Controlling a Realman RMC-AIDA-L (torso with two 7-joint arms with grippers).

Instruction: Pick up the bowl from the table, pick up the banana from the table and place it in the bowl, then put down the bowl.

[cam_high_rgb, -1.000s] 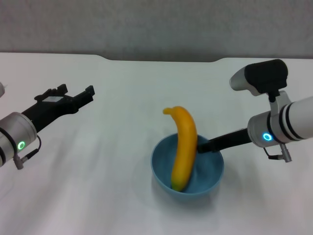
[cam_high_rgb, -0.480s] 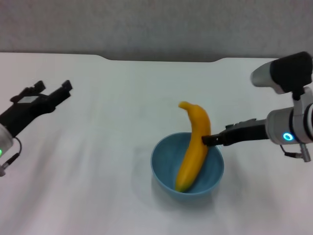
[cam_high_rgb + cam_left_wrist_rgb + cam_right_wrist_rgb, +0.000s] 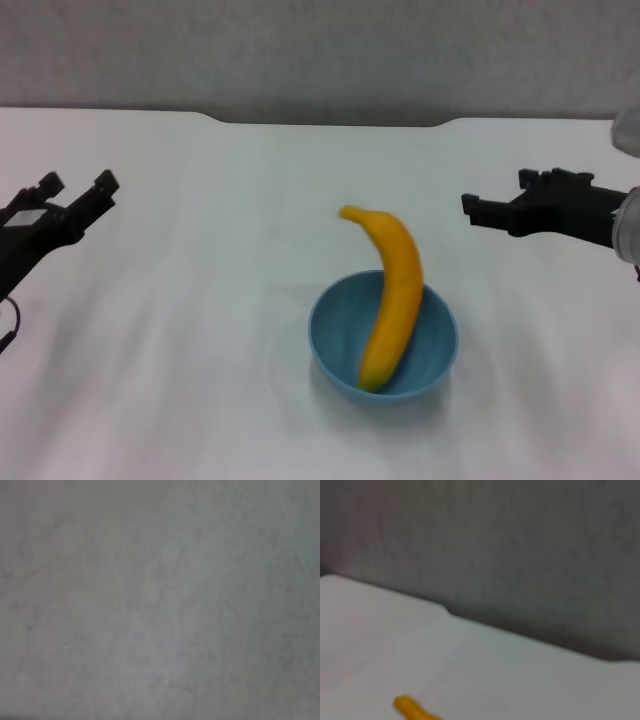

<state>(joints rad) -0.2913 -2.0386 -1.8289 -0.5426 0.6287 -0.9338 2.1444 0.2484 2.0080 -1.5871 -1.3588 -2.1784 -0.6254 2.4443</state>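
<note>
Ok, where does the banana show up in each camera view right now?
Head view: the banana stands tilted at picture centre, lower end inside the bowl, stem end leaning over the far rim.
Left wrist view: not in it.
Right wrist view: only its end shows at the bottom edge.
Shared landmark: the table's notched far edge, in the head and right wrist views.

Looks like a lab or robot test bench: plain white table [image 3: 180, 300] with notched far edge, bare grey wall [image 3: 320, 50] behind, nothing homely around.
</note>
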